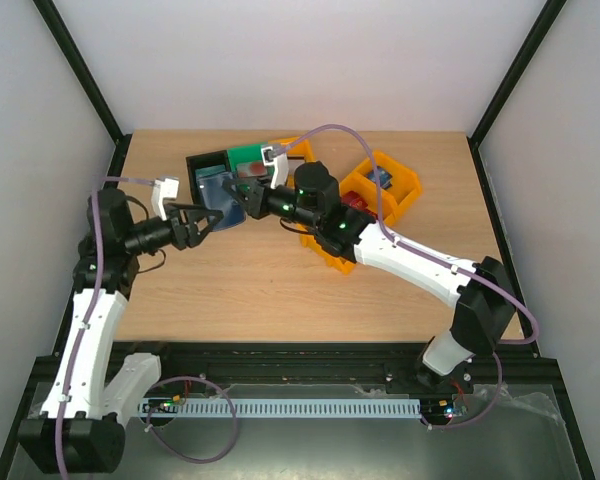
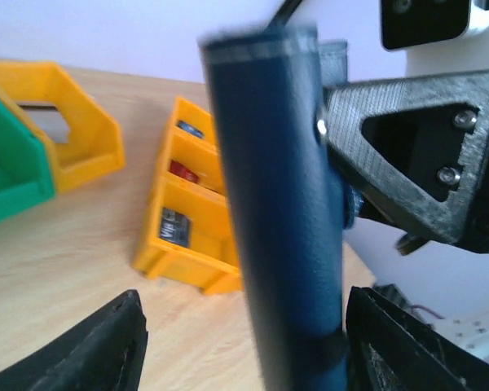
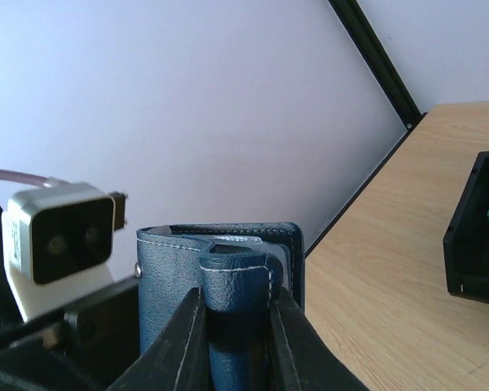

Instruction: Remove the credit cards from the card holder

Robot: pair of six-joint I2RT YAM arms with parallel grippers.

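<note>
The card holder [image 3: 175, 277], a dark navy folded wallet, hangs above the table with my right gripper [image 3: 238, 300] shut on its stitched tab. A thin pale edge shows inside its fold; I cannot tell whether it is a credit card. In the left wrist view the card holder [image 2: 285, 204] stands upright between the fingers of my left gripper [image 2: 244, 300]. That gripper is open: its right finger is close to the leather and its left finger is well apart. From above, the two grippers [image 1: 212, 218] [image 1: 240, 195] meet at the holder [image 1: 218, 190].
A black bin [image 1: 208, 160] and a green bin [image 1: 248, 155] stand behind the holder. Orange bins [image 1: 385, 185] lie to the right. One divided orange bin [image 2: 187, 236] holds a red card [image 2: 183, 173], a blue one [image 2: 191, 129] and a dark one [image 2: 174, 226].
</note>
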